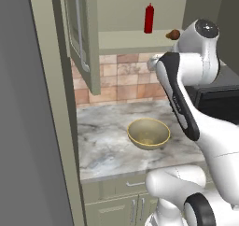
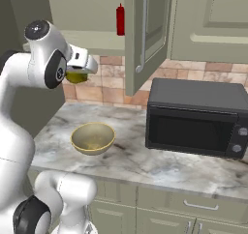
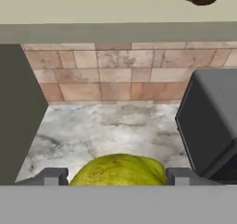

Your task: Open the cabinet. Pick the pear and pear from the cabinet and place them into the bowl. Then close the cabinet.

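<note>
Gripper clamped on a yellow-green pear, held above the worktop below the open cabinet. Bowl sits on the worktop beside the microwave.

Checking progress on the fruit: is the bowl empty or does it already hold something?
Empty: the bowl shows only its bare golden inside in both base views. One pear sits in the claw.

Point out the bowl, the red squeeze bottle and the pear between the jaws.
bowl (image 1: 161, 137): left base view, right rim.
red squeeze bottle (image 2: 120, 20): right base view, middle of its body.
pear (image 3: 119, 170): hand view, centre of its yellow-green skin.
</note>
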You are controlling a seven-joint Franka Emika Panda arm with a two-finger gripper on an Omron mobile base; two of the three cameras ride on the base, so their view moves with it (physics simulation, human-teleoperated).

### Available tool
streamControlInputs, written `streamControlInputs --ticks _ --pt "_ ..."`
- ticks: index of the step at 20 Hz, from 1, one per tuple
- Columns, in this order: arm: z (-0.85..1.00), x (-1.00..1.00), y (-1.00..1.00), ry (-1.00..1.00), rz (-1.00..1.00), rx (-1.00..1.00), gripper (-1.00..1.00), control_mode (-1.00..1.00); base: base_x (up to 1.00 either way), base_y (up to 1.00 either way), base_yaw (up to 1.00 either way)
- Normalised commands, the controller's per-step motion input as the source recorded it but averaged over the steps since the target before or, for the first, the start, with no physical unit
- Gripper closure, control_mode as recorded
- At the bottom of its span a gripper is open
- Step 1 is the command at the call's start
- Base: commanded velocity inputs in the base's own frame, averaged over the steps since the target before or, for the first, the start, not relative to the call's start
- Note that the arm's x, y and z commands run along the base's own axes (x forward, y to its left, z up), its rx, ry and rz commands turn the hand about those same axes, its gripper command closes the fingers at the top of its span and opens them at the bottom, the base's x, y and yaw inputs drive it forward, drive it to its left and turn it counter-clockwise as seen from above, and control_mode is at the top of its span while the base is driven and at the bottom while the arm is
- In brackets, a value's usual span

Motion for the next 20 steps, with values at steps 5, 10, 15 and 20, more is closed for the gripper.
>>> streamControlInputs --ticks 5,10,15,20 --pt "-0.87 -0.09 0.17 0.25 0.0 -0.02 1.0 -1.0 0.0 0.0 0.0" --pt "-0.69 0.03 0.0 0.24 0.0 0.0 1.0 -1.0 0.0 0.0 0.0" --pt "-0.64 0.15 0.0 0.19 0.0 0.0 1.0 -1.0 0.0 0.0 0.0" --pt "-0.67 0.09 0.0 0.13 0.0 0.0 1.0 -1.0 0.0 0.0 0.0"
